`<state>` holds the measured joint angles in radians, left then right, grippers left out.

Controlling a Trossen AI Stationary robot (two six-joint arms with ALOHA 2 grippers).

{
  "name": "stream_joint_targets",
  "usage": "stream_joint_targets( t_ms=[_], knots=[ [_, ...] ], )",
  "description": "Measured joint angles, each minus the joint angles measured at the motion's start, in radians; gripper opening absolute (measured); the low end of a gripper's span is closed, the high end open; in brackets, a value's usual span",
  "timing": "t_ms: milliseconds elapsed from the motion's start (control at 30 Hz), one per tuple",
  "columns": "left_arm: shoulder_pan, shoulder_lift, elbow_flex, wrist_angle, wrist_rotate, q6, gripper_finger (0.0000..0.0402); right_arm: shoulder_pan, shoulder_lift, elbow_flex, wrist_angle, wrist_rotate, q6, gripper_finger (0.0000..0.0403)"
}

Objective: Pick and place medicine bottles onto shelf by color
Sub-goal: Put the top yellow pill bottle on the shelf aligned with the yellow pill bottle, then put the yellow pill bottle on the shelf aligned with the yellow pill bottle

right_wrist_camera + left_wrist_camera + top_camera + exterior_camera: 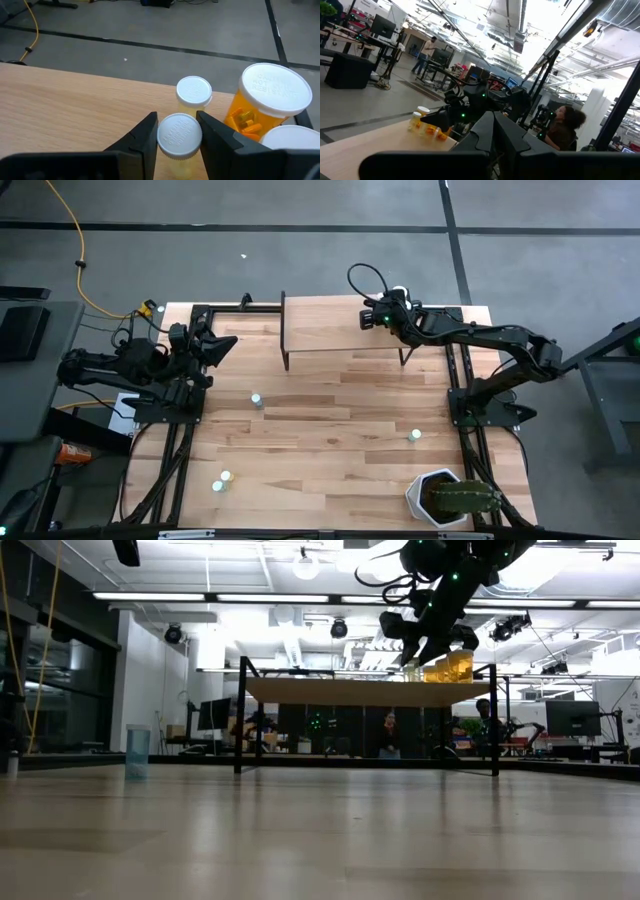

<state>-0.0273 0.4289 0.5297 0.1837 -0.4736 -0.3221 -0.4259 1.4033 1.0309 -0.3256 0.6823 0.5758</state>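
My right gripper (179, 135) is out over the right end of the shelf (330, 332), pinching a small white-capped bottle (179, 136) by its cap, one dark finger on each side. Only my right wrist camera shows that grip. From there I also see a second small white-capped bottle (194, 94) standing just beyond the held one, a larger orange bottle (261, 102) with a white cap beside them, and the edge of another white cap (295, 137) at the frame's corner. The held bottle's body looks pale yellowish; whether it rests on the board I cannot tell.

The high camera hides all that under my arm, but it alone shows all the loose bottles on the table (330, 450): one near the middle left (257, 399), one toward the right (415, 436), and two close together near the front left (221, 482). A white pot with a green plant (447, 498) sits at the front right corner.

The low camera shows the shelf edge-on, on black legs, with amber bottles (447, 667) at its right end under my right gripper, and a pale blue bottle (137, 751) far off on the left of the table.

My left gripper (215, 346) waits at the table's left edge, fingers pressed together. Its wrist camera looks across the shelf at the orange bottles (425, 124).

The table is pale striped wood. Beyond it lies a bright open workshop with desks, monitors, ceiling lights and a seated person (565, 131).
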Motion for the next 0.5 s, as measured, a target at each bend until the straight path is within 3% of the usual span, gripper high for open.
stream_joint_targets(
  t_ms=[267,500],
  knots=[
    [0.0,0.0,0.0,0.0,0.0,0.0,0.0,0.0,0.0,0.0,0.0,0.001,0.0,0.0111],
    [0.0,0.0,0.0,0.0,0.0,0.0,0.0,0.0,0.0,0.0,0.0,0.001,0.0,0.0142]
  ],
)
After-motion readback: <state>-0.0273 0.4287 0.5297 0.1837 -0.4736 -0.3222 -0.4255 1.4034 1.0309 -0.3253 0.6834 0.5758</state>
